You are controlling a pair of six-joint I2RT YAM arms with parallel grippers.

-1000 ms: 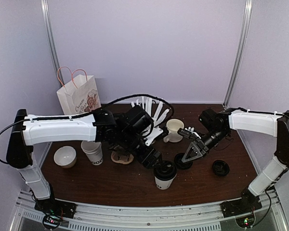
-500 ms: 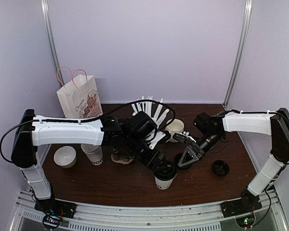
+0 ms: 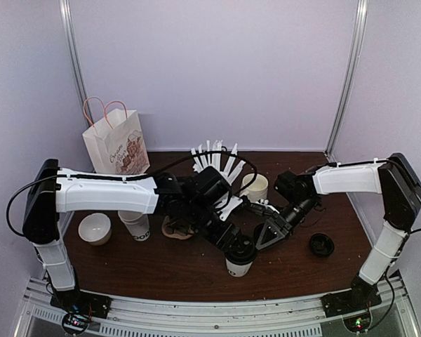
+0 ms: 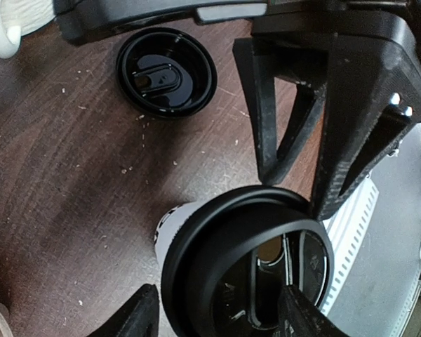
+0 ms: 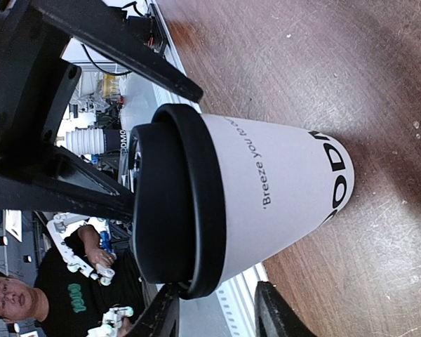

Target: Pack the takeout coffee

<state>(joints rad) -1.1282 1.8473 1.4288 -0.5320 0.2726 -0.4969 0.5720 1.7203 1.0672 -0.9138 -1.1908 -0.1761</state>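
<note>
Location: robotics lab, enclosed test cell.

Indicators:
- A left arm (image 3: 105, 193) and a right arm (image 3: 351, 179) are bolted to a metal rail (image 3: 217, 309) at the counter (image 3: 161, 274) edge.
- Plain lilac walls (image 3: 210, 70) and metal posts (image 3: 74, 63) enclose the counter.
- An exposed cable (image 3: 196, 144) loops over the left arm.
- The right wrist view shows a person (image 5: 14, 298) in a black T-shirt holding a white device among equipment.
- A bag (image 3: 116, 144) and a cup (image 3: 240, 258) stand on the counter.

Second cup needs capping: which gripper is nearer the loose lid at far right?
Right. The right gripper hangs left of that lid; the left gripper is farther left, over the lidded cup.
</note>
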